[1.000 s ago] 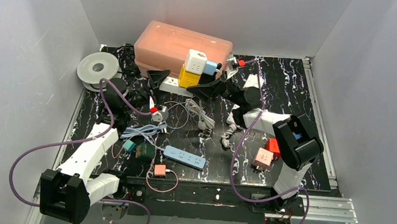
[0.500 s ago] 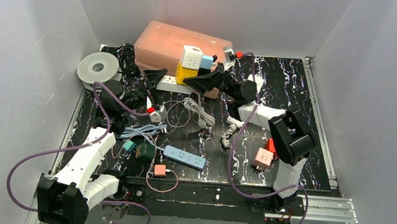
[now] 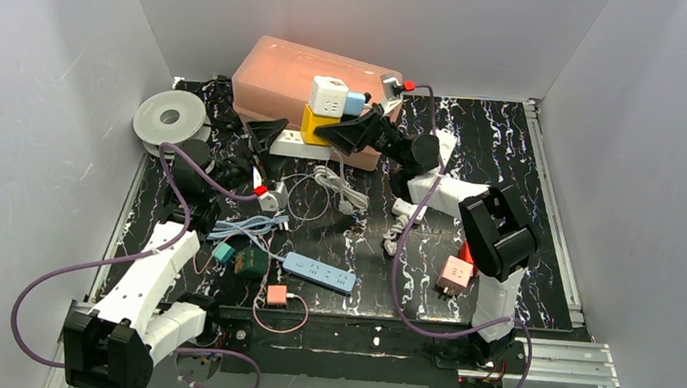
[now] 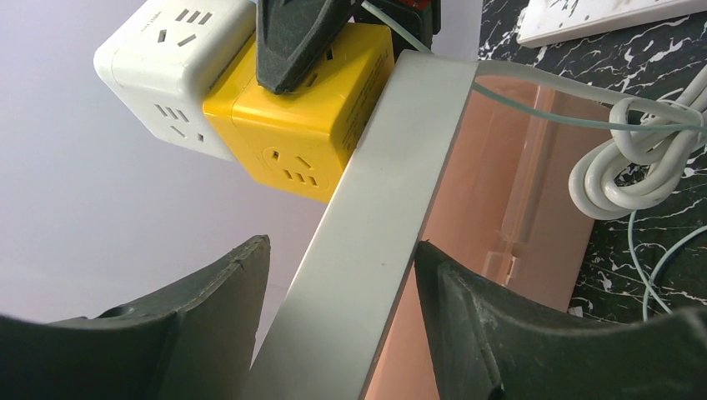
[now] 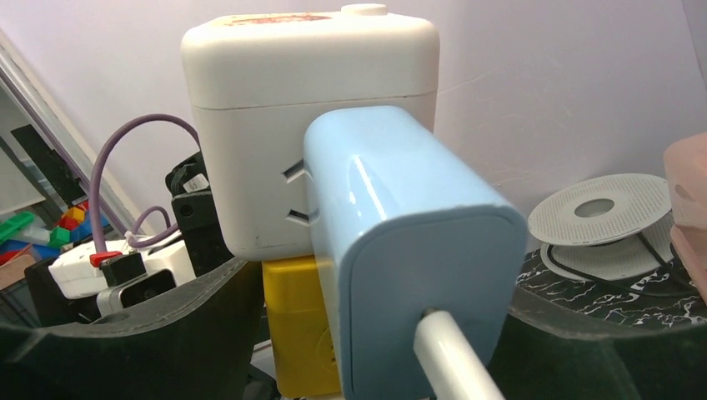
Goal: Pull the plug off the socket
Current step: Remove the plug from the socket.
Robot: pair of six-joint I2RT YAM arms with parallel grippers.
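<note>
We see a glossy, smooth light-blue plastic plug (image 5: 408, 250) seated in a smooth white plastic socket cube (image 5: 275, 125). At six o'clock of it sits a yellow plastic cube (image 4: 308, 108). The desk (image 3: 504, 142) looks like glossy black marble with white veins.
</note>
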